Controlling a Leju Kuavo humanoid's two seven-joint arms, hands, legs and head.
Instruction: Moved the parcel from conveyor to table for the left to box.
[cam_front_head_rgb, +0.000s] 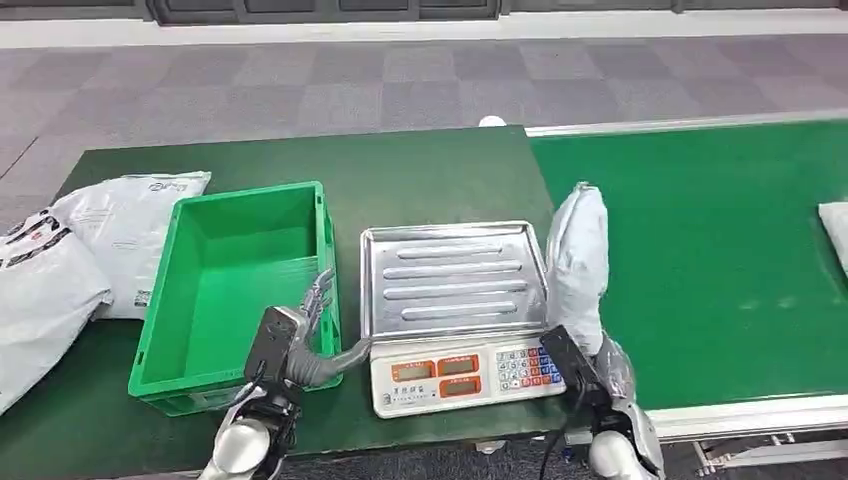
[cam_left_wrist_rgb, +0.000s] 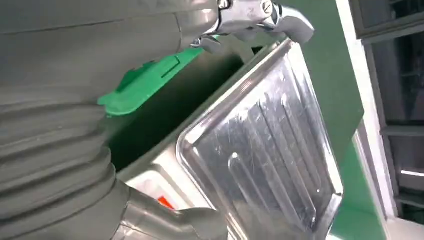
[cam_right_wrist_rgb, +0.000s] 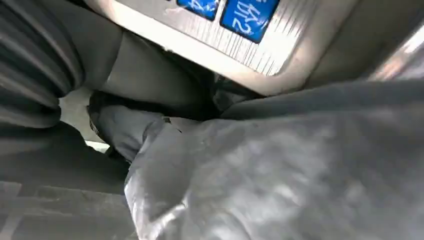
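Grey parcel in right hand, beside scale edge.

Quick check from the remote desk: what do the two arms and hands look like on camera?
Both arms are silver with black wrist blocks and thin black cables. The left hand has a thick grey thumb, pale grey fingers and a grey ribbed cover. The right hand shows dark, with the same ribbed cover.

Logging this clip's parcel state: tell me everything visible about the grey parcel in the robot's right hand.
The parcel is a soft, crinkled grey plastic mailer bag, slightly shiny. It stands on end, tilted, beside the scale, at the seam between table and conveyor. The right hand grips its lower end; the right wrist view shows the bag close against the scale's keypad.
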